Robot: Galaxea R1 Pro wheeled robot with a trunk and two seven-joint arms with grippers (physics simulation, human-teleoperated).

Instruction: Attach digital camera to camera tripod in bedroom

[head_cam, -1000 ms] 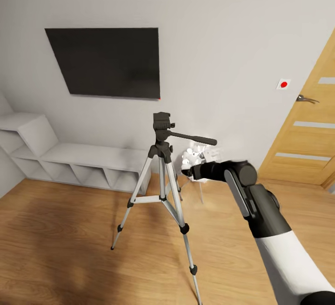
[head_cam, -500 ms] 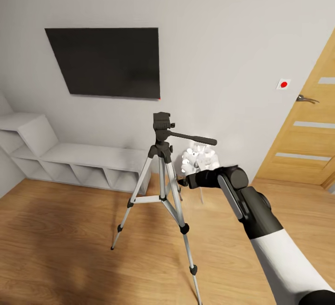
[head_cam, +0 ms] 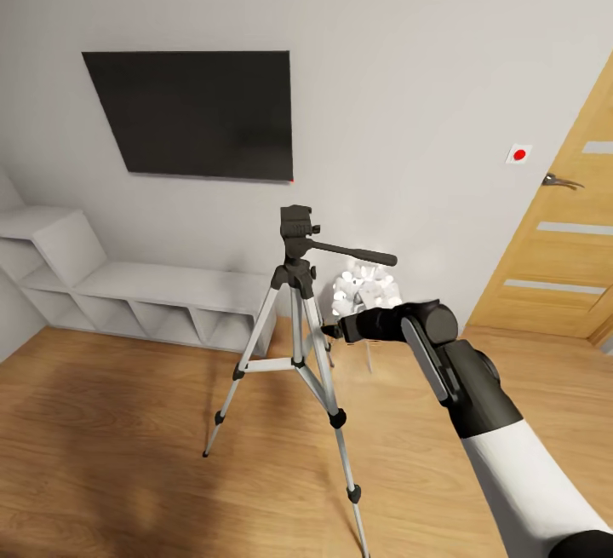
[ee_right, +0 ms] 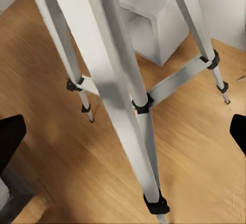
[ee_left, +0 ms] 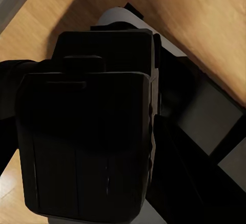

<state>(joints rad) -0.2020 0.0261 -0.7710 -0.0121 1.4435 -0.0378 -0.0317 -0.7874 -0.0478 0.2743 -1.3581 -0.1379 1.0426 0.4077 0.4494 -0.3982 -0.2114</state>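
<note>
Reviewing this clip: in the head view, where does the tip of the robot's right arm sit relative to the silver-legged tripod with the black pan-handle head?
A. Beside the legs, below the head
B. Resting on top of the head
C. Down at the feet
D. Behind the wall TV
A: the right gripper hangs beside the upper legs of the silver-legged tripod, below its black head and pan handle.

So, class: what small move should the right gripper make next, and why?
Probably move the right gripper slightly down and left, in onto the camera tripod's silver leg: the gripper hangs open and empty, low beside the silver legs, well under the mount.
</note>
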